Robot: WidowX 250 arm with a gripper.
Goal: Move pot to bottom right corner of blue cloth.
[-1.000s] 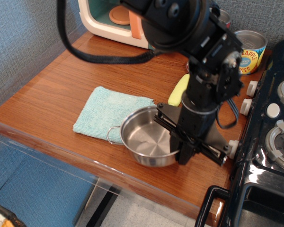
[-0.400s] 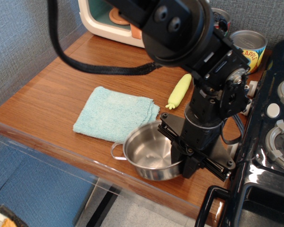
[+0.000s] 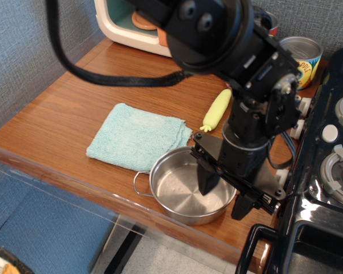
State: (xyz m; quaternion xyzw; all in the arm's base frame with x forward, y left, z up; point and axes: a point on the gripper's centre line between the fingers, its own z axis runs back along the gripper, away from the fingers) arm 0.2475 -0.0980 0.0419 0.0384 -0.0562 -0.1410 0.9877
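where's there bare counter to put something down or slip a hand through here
Widest bare wood lies between the blue cloth and the toy microwave, running to the left counter edge. A thin strip runs along the front edge, left of the pot. Crowded: the right side, where the gripper straddles the pot's rim beside the stove, with the yellow corn toy and cans behind.

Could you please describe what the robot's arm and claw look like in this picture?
The arm is bulky and matte black, built from rounded joint housings with small round screw recesses. A thick black cable loops from it across the wooden table. The claw is also black: two flat, tapered fingers on a straight crossbar. No markings are legible.
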